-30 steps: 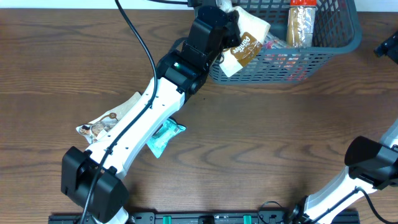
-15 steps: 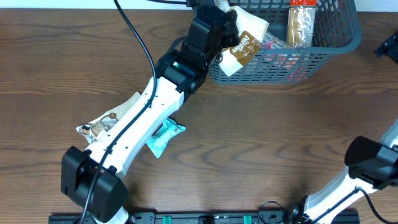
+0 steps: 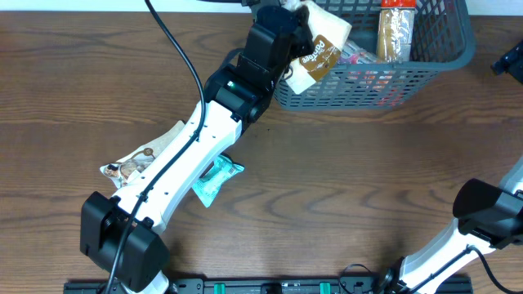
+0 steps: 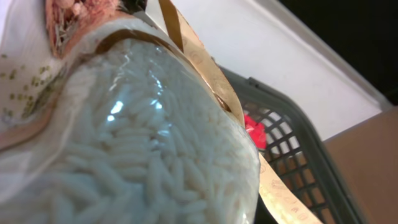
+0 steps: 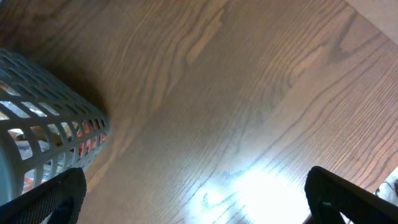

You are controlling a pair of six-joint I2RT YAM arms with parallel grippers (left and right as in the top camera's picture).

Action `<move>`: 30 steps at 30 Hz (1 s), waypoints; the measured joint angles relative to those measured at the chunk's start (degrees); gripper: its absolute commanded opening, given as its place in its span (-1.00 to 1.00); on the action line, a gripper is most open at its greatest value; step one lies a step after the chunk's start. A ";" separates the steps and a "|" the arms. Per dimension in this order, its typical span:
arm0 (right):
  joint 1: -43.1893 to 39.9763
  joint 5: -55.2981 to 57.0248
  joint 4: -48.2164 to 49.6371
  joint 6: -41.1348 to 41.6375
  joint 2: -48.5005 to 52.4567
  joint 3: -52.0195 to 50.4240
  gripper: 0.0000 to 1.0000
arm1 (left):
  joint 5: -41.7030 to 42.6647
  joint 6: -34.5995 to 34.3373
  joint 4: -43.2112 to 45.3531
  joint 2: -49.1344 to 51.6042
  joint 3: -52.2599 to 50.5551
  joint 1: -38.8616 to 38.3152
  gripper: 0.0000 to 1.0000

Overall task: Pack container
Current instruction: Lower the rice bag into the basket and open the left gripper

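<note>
Two arms show overhead, and your left gripper (image 3: 292, 15) is clamped on a white-and-brown packet (image 3: 317, 51), which hangs over the left rim of the container (image 3: 458, 51). The container sits at the table's (image 3: 343, 188) far edge, right of centre. A tall packet (image 3: 398, 28) stands upright inside it. Under your left arm lie a snack bag (image 3: 131, 166) and a teal pouch (image 3: 217, 181), close together. Your right gripper (image 3: 508, 61) sits just right of the container, at the frame's edge.

From the left wrist, the packet (image 4: 124, 143) fills a little over half the view, with white grains behind a clear window. You can't see the fingers here. The container's (image 4: 292, 155) mesh wall sits just behind, with something red (image 4: 254, 134) showing through.

From the right wrist, your gripper (image 5: 199, 199) has its fingers (image 5: 53, 196) spread wide apart, holding nothing. It hangs over bare table (image 5: 236, 93), with a corner of the container (image 5: 43, 130) at the left.
</note>
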 measured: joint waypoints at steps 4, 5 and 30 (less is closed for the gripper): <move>0.00 -0.13 0.00 0.00 0.00 0.00 0.98 | 0.63 0.00 0.24 0.09 0.00 0.00 -0.88; 0.00 -0.24 -0.02 0.00 0.00 0.00 0.98 | 0.81 -0.02 0.35 0.15 0.00 -0.02 -0.89; 0.00 -2.43 -0.02 -2.21 0.00 0.00 0.99 | 0.85 0.48 2.05 5.95 2.10 -3.08 -0.66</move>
